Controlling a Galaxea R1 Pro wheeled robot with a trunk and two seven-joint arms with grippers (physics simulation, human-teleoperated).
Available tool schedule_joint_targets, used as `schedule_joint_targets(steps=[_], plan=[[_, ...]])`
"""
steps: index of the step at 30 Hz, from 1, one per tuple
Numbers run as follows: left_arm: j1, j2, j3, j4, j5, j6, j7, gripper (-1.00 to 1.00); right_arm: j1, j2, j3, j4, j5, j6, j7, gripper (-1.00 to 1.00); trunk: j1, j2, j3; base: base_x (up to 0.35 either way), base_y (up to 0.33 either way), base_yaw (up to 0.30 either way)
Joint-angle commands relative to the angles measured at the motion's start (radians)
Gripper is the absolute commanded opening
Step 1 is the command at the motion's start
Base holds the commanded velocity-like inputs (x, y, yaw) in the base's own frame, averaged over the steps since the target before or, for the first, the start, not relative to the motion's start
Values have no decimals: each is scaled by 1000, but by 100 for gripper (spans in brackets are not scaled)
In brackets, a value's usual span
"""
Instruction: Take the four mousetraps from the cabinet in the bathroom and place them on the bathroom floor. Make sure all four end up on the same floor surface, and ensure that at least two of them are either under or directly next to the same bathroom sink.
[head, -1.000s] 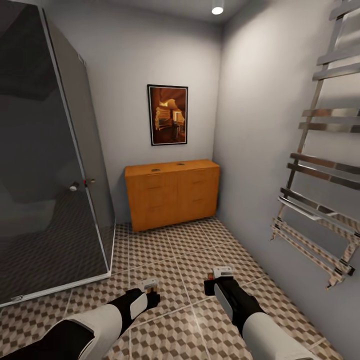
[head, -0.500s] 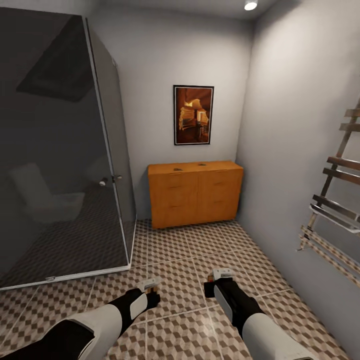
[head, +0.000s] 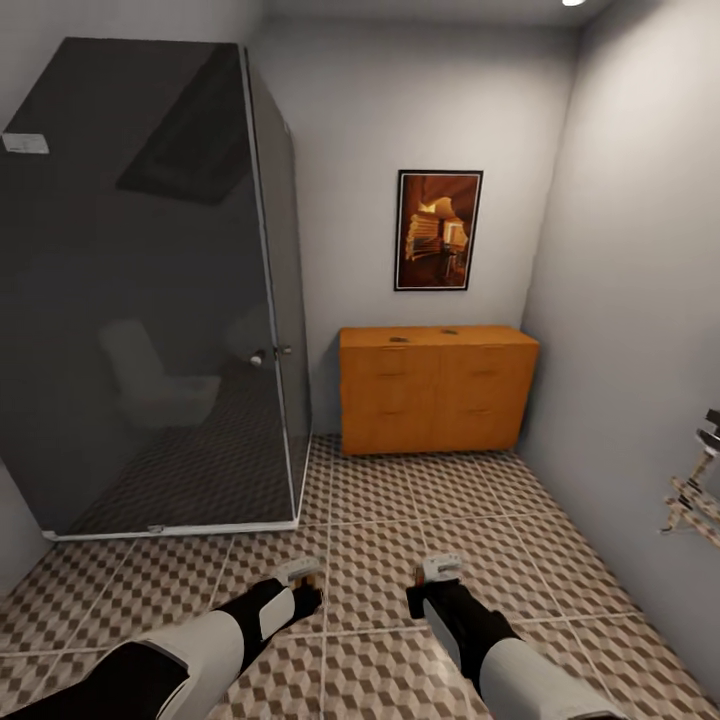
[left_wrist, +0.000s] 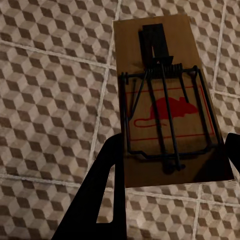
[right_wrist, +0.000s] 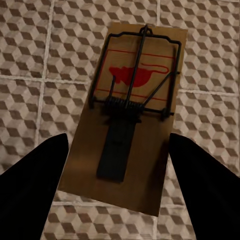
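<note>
Cube-patterned floor (head: 380, 520); each gripper (left_wrist: 170, 165) (right_wrist: 120, 165) pinches a tan red-marked mousetrap (left_wrist: 165, 100) (right_wrist: 130, 115).

Grey walls (head: 380, 130); dark glass shower enclosure (head: 150, 300) at ten o'clock, framed picture (head: 438, 230) at one o'clock, ceiling light (head: 574, 3) above.

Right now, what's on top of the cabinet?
On the cabinet top, the head view shows two small flat dark shapes, too small to identify. The drawers are closed, so their contents are hidden.

Dark glass shower cubicle (head: 150, 300) (reflective), framed picture (head: 438, 230), grey walls (head: 640, 300)
</note>
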Motion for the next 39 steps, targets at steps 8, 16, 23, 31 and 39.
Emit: schedule_joint_targets(steps=[8,16,23,31,39], plan=[[10,0,-8,-1,10,-29,5,-100,0,0,4,12,25,-28,1,-100,0,-1,-1,0,0,290],[10,0,-8,-1,11,-31,4,-100,0,0,2,12,27,-29,1,-100,0,-1,-1,0,0,290],[10,0,-8,-1,10,-31,5,-100,0,0,2,11,28,-29,1,-100,0,-1,-1,0,0,290],[10,0,-8,-1,9,-30,5,-100,0,0,2,11,28,-29,1,-100,0,-1,-1,0,0,290],[10,0,-8,-2,8,-29,6,-100,0,0,2,11,29,-29,1,-100,0,-1,-1,-8,-19,290]])
